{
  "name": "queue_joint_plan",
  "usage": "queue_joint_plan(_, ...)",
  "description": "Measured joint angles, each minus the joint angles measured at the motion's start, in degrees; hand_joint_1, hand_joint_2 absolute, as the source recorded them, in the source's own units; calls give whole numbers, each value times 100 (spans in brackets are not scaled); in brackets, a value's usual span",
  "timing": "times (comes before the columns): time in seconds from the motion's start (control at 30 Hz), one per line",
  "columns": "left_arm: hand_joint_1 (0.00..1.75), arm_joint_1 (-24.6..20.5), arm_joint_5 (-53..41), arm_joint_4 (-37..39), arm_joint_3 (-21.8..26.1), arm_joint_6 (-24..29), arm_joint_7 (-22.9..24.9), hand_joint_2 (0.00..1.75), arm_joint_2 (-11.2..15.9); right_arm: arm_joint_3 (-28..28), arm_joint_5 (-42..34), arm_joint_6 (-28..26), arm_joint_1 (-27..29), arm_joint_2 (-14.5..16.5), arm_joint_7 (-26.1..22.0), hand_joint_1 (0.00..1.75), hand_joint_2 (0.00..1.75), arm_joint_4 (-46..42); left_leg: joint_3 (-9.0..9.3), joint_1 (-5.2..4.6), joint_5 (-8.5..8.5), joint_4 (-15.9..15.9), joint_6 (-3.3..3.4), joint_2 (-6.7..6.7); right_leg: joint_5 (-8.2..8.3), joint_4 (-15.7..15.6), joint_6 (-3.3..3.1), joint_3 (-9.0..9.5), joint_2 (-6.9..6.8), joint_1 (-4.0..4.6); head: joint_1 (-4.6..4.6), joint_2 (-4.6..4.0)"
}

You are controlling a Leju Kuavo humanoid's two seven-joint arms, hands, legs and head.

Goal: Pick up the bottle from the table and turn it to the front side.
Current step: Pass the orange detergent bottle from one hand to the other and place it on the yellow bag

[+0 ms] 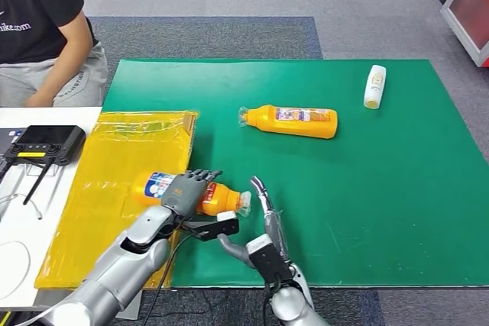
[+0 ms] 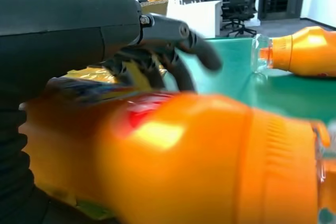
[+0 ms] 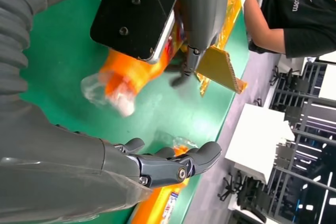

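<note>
Head view — landmark: the green mat (image 1: 357, 211) is covering the surface.
Head view — bottle: an orange bottle (image 1: 221, 199) is lying on its side at the near left edge of the mat, half on a yellow plastic sheet (image 1: 115, 166) that is overlapping that edge.
Head view — left robot hand (image 1: 187, 188): it is resting on top of the bottle with its fingers curling over it.
Head view — right robot hand (image 1: 267, 223): it is hovering over the mat just beside the bottle's clear cap, fingers apart and holding nothing.
Head view — others: a second orange bottle (image 1: 291, 121) is lying near the mat's middle, a small white bottle (image 1: 374, 86) is lying near its far right corner, and a person (image 1: 40, 20) is sitting beyond the mat's far left corner.
Left wrist view — left robot hand (image 2: 158, 51): its dark fingers are reaching over the blurred orange bottle (image 2: 190, 161); the second orange bottle (image 2: 305, 51) is lying farther along the mat.
Right wrist view — right robot hand (image 3: 166, 163): its fingers are stretching out above the mat with nothing in them, and the bottle (image 3: 126, 74) is lying under the other arm.
</note>
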Motion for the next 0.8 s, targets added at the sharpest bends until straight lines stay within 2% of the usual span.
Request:
queue_joint_plan(0.13,0,6,45,60,-3,454,-62,175,-66,-40,-1,14,42,0,-6,0,175,25,-1,0,-1,0,1,0,0,0,1,1,0,0,0,0)
queue_joint_plan(0.23,0,109,256,-158,40,846,-359,175,-72,-90,-6,6,96,-2,-21,0,175,25,-2,-1,-2,0,2,0,0,0,1,1,0,-1,0,0)
queue_joint_plan(0.5,0,770,989,-1880,178,1527,-1107,175,85,-277,3,-146,264,-41,-62,0,175,8,-5,0,-6,0,5,0,-3,0,1,-2,0,0,0,0)
queue_joint_plan(0.6,0,996,1627,-2534,194,1922,-1698,175,147,-312,28,-130,272,-48,-76,0,175,8,-4,0,-5,0,4,0,-4,0,0,-1,0,0,0,0)
queue_joint_plan(0.73,0,1299,3163,-3529,237,2628,-2941,175,157,-312,32,-58,240,-48,-101,0,175,31,-5,0,-5,0,4,0,-4,0,1,0,0,0,1,0)
queue_joint_plan(0.8,0,1436,3832,-4012,294,2771,-3428,175,126,-297,6,-44,204,-48,-105,0,175,55,-5,0,-5,0,5,0,-5,0,2,1,0,0,1,0)
